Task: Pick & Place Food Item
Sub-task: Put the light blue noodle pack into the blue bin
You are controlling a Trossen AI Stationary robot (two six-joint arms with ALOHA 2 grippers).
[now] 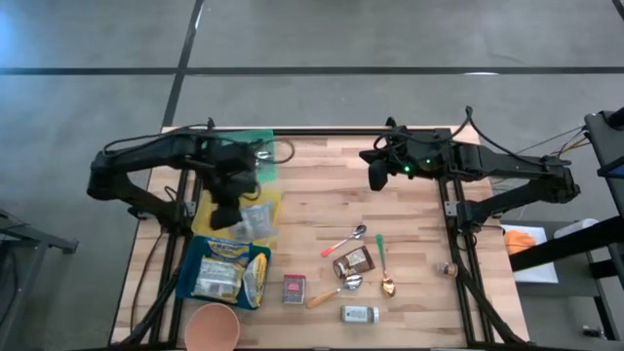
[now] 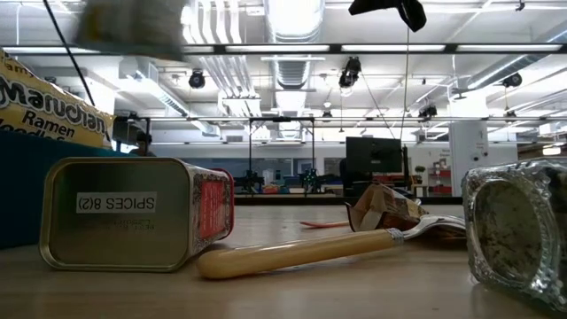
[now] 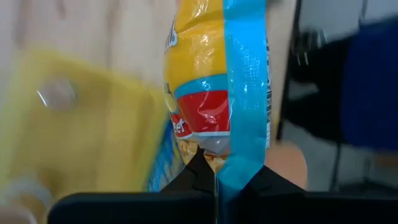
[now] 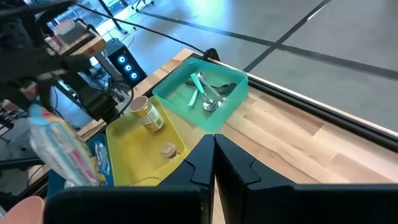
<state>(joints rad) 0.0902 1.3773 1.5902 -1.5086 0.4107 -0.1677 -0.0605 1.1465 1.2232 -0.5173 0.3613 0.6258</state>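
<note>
A snack packet (image 3: 211, 74), yellow and red with a light-blue sealed edge, hangs above the table's left side, over the near end of the yellow tray (image 4: 134, 155). My left gripper (image 1: 227, 211) is shut on it; the packet (image 4: 59, 149) also shows in the right wrist view. In the tray stand a small jar (image 4: 148, 114) and a little round piece (image 4: 168, 149). My right gripper (image 1: 376, 175) hangs shut and empty above the table's far right part. My left gripper pinches the packet's end between its two fingers, at the light-blue sealed edge (image 3: 239, 171). The fingers slant steeply down from above. The packet hangs from them, lifted clear of the tray and the table.
A green bin (image 4: 202, 93) with utensils stands at the far left, beyond the yellow tray. A blue bin of yellow ramen packets (image 1: 229, 273) and a pink cup (image 1: 213, 327) lie near left. Spice tin (image 1: 294, 290), spoons (image 1: 346, 239), brown packet (image 1: 353, 261) and glass jar (image 1: 359, 314) lie mid-table.
</note>
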